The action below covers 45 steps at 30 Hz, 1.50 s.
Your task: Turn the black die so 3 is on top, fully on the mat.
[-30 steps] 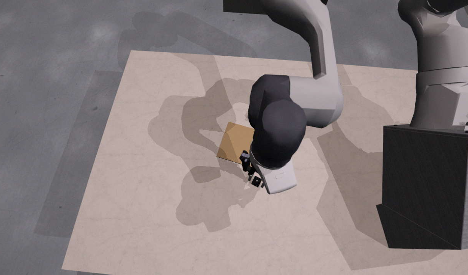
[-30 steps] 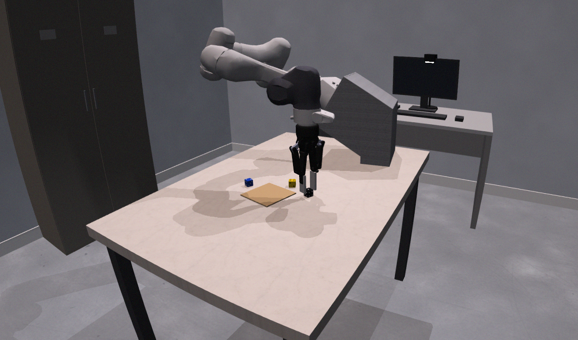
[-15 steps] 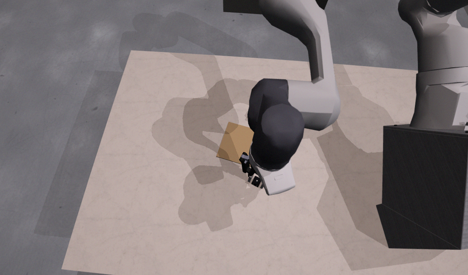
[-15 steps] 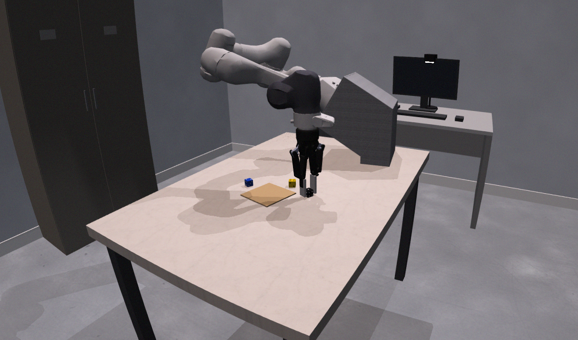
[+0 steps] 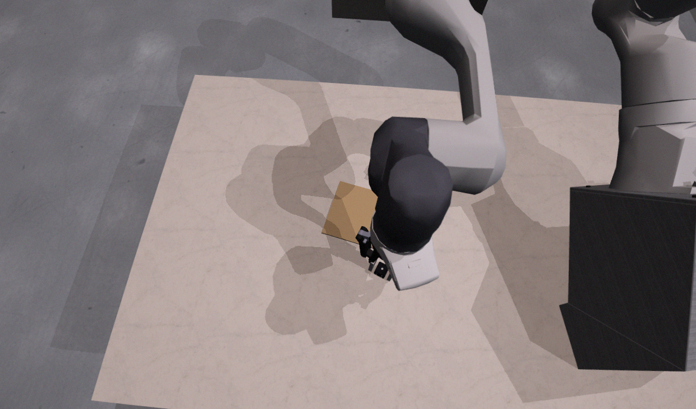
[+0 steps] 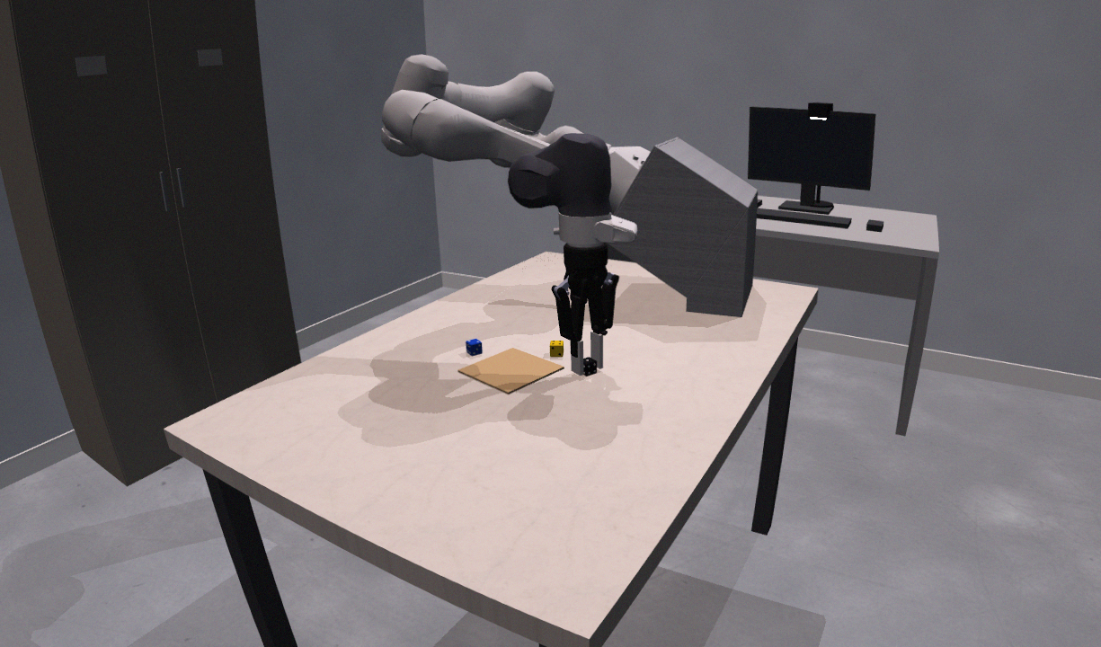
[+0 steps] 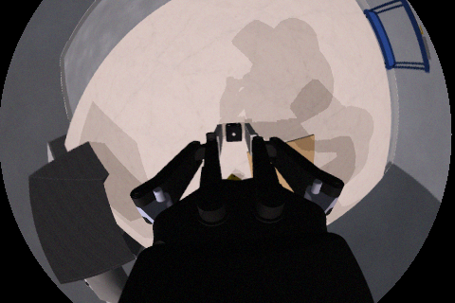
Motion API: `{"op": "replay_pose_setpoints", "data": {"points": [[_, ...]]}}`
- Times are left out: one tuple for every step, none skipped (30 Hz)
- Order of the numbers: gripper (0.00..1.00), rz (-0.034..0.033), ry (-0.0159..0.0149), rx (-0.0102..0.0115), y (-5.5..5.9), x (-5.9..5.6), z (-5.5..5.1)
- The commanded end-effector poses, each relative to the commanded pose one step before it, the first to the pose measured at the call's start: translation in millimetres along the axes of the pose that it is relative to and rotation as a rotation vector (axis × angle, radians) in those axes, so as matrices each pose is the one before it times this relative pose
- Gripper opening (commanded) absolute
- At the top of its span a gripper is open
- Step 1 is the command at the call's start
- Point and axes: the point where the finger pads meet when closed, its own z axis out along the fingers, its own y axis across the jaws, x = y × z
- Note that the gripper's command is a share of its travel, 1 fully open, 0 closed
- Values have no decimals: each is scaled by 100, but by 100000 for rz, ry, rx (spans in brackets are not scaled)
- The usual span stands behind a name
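The black die (image 5: pixel 380 272) (image 6: pixel 590 366) (image 7: pixel 229 137) rests on the table beside the mat, one pip on top. My gripper (image 5: pixel 381 270) (image 6: pixel 587 363) (image 7: pixel 233 132) points down, open, with its fingertips low on either side of this die; narrow gaps show in the wrist view. The tan mat (image 5: pixel 349 200) (image 6: pixel 510 369) (image 7: pixel 304 148) lies flat. The yellow die (image 6: pixel 556 348) (image 7: pixel 233 177) rests on the table close to the mat's corner. The blue die (image 6: pixel 473 346) rests on the table beyond the mat. The arm hides the yellow die in the top view.
The table (image 5: pixel 212 305) (image 6: pixel 457 499) extends well around the mat. The arm's dark pedestal (image 5: pixel 629 274) (image 6: pixel 690 233) stands at the robot's end of the table. The yellow die is the nearest other die to the gripper.
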Motion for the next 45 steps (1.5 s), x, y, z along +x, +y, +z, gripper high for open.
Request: {"op": "replay_pose_setpoints", "data": {"points": [[25, 542, 111, -39, 98, 14, 174], [25, 0, 0, 0, 0, 0, 0], [25, 0, 0, 0, 0, 0, 0], [25, 0, 0, 0, 0, 0, 0], [25, 0, 0, 0, 0, 0, 0], [25, 0, 0, 0, 0, 0, 0], [25, 0, 0, 0, 0, 0, 0], [25, 0, 0, 0, 0, 0, 0], [25, 0, 0, 0, 0, 0, 0], [25, 0, 0, 0, 0, 0, 0], [25, 0, 0, 0, 0, 0, 0], [25, 0, 0, 0, 0, 0, 0], [25, 0, 0, 0, 0, 0, 0], [25, 0, 0, 0, 0, 0, 0], [25, 0, 0, 0, 0, 0, 0], [25, 0, 0, 0, 0, 0, 0], [25, 0, 0, 0, 0, 0, 0], [25, 0, 0, 0, 0, 0, 0], [13, 0, 0, 0, 0, 0, 0], [13, 0, 0, 0, 0, 0, 0], [13, 0, 0, 0, 0, 0, 0], [13, 0, 0, 0, 0, 0, 0], [13, 0, 0, 0, 0, 0, 0], [13, 0, 0, 0, 0, 0, 0], [13, 0, 0, 0, 0, 0, 0], [13, 0, 0, 0, 0, 0, 0], [13, 0, 0, 0, 0, 0, 0], [13, 0, 0, 0, 0, 0, 0], [13, 0, 0, 0, 0, 0, 0], [13, 0, 0, 0, 0, 0, 0], [13, 0, 0, 0, 0, 0, 0], [13, 0, 0, 0, 0, 0, 0], [13, 0, 0, 0, 0, 0, 0], [13, 0, 0, 0, 0, 0, 0], [13, 0, 0, 0, 0, 0, 0], [13, 0, 0, 0, 0, 0, 0], [13, 0, 0, 0, 0, 0, 0], [13, 0, 0, 0, 0, 0, 0], [13, 0, 0, 0, 0, 0, 0], [13, 0, 0, 0, 0, 0, 0], [13, 0, 0, 0, 0, 0, 0], [13, 0, 0, 0, 0, 0, 0], [13, 0, 0, 0, 0, 0, 0], [13, 0, 0, 0, 0, 0, 0], [13, 0, 0, 0, 0, 0, 0]]}}
